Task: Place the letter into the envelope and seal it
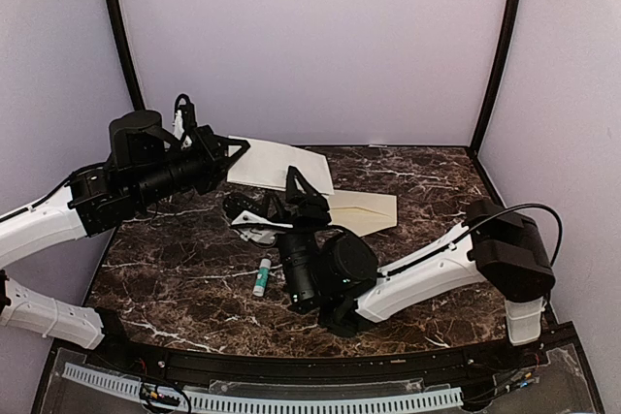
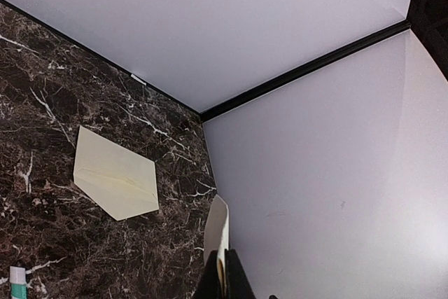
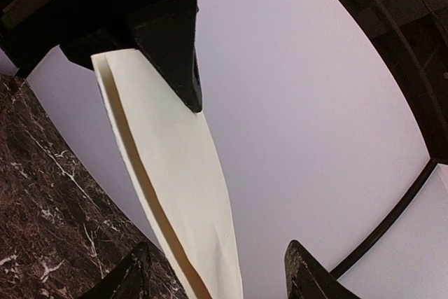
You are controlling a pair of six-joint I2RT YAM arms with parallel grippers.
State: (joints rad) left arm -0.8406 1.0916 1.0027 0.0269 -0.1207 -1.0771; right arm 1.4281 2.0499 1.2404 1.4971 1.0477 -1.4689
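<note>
Grips folded cream paper letter (image 1: 286, 164) in clenched left claw (image 1: 233, 147), above dark marble tabletop (image 1: 194, 269).
Keeps right claw (image 3: 218, 245) released, fingers spread, near letter; shows pale-cream pointed-flap paper envelope (image 2: 115, 176) flat on tabletop, apart from letter.

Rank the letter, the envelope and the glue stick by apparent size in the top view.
1. letter, though lifted nearer the camera
2. envelope, partly hidden, so the order of these two is unsure
3. glue stick, clearly smallest

No legible text, brand or number anywhere, label on the glue stick (image 1: 262, 277) too small to read
</note>
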